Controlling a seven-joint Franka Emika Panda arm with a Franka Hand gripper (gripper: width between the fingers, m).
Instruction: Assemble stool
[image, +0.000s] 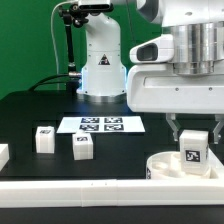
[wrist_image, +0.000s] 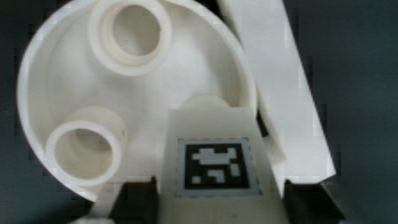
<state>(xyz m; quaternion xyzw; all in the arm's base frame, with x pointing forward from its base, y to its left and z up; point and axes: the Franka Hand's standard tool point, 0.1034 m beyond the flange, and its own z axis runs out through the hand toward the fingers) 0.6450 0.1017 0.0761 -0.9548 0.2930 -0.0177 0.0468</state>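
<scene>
The desk (image: 30, 110) is black. The seat (image: 160, 166) is white with a black-and-white tag on its side. The held leg (image: 192, 148) is white with a black-and-white square tag, as are a loose leg (image: 44, 138) and a second loose leg (image: 82, 146). The marker board (image: 101, 125) is white with black-and-white tags. The border rail (image: 80, 192) is white, the backdrop (image: 30, 40) green. The robot arm (image: 185, 85) is white.

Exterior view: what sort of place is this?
Probably a robotics lab bench: a black table, the marker board fixed on it, tagged white stool legs, and a robot arm's base behind.
</scene>
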